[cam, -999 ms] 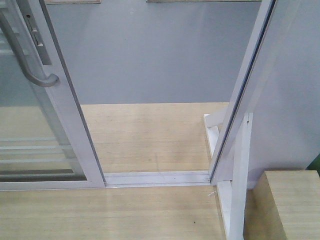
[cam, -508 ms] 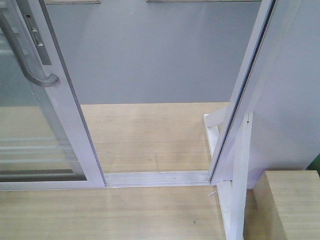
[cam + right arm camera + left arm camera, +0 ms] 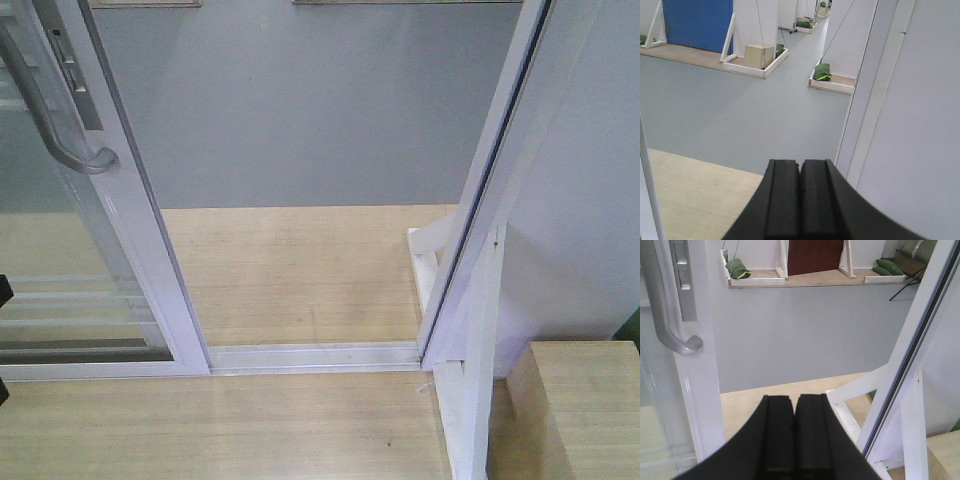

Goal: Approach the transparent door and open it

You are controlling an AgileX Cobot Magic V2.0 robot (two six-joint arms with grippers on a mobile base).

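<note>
The transparent door (image 3: 70, 265) stands at the left of the front view, clear glass with thin white bars in a white frame. Its grey curved handle (image 3: 60, 135) sits on the frame's edge. A wide gap lies between the door's edge and the right jamb (image 3: 490, 190). In the left wrist view my left gripper (image 3: 795, 400) is shut with nothing in it, below and to the right of the handle (image 3: 667, 330), apart from it. My right gripper (image 3: 800, 163) is also shut and empty, facing the gap beside the jamb (image 3: 865, 100).
A white floor track (image 3: 310, 355) crosses the doorway, with grey floor (image 3: 300, 110) beyond it. A white angled brace (image 3: 470, 400) and a wooden box (image 3: 580, 410) stand at the lower right. Far off are white trays with green bags (image 3: 737, 267) and a blue panel (image 3: 697, 22).
A small dark part has come into the left edge of the front view. The door and the rest of the scene look the same.
</note>
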